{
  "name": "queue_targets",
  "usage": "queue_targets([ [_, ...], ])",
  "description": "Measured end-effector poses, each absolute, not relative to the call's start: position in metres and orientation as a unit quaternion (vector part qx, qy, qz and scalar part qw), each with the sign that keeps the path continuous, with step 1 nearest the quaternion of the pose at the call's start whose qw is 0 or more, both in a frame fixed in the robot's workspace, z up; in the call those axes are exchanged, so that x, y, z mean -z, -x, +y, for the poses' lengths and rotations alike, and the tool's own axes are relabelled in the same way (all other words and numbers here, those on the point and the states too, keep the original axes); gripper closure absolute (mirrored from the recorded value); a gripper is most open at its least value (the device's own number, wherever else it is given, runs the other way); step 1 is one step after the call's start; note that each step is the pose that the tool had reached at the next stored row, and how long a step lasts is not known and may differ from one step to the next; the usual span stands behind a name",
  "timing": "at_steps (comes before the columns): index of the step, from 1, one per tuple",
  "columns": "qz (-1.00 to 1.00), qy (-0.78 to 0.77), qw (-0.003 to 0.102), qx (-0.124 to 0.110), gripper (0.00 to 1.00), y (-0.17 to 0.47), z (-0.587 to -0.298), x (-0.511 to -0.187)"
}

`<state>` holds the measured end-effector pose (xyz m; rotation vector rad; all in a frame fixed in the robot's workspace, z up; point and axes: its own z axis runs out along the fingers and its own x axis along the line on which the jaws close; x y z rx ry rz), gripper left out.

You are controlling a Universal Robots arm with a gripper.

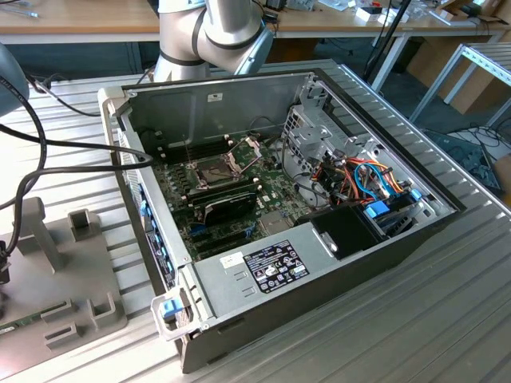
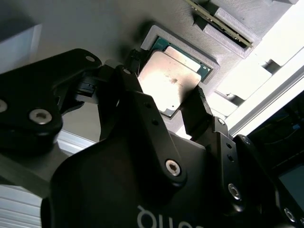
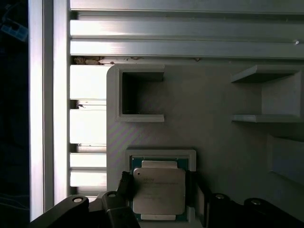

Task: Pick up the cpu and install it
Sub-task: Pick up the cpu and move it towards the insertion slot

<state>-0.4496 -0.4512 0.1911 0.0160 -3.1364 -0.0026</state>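
The black end effector (image 3: 160, 184) hangs released, its fingers (image 3: 125, 183) straddling the small silver-grey square cpu (image 3: 159, 192) — which lies in the recess of a grey moulded holder (image 3: 213, 95).

In the exterior view I see soft, even room light, and the inside of the computer case (image 1: 215, 108) lies in shadow. In the second wrist view a strong glare whitens the top of the cpu (image 2: 166, 83). In the first wrist view the table slats (image 3: 88, 128) along the grey holder's (image 3: 204, 95) edge are burnt out white.
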Motion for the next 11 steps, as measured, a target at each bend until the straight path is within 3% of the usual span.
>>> queue_targets([
  [5,-1.0,-0.005,0.003,0.001,0.38,0.4496,-0.4512,-0.1913],
  [7,-1.0,-0.005,0.003,0.001,0.4,0.4496,-0.4511,-0.1915],
  [8,-1.0,-0.005,0.003,0.001,0.45,0.4496,-0.4512,-0.1915],
  [11,-1.0,-0.005,0.003,0.001,0.45,0.4496,-0.4511,-0.1915],
])
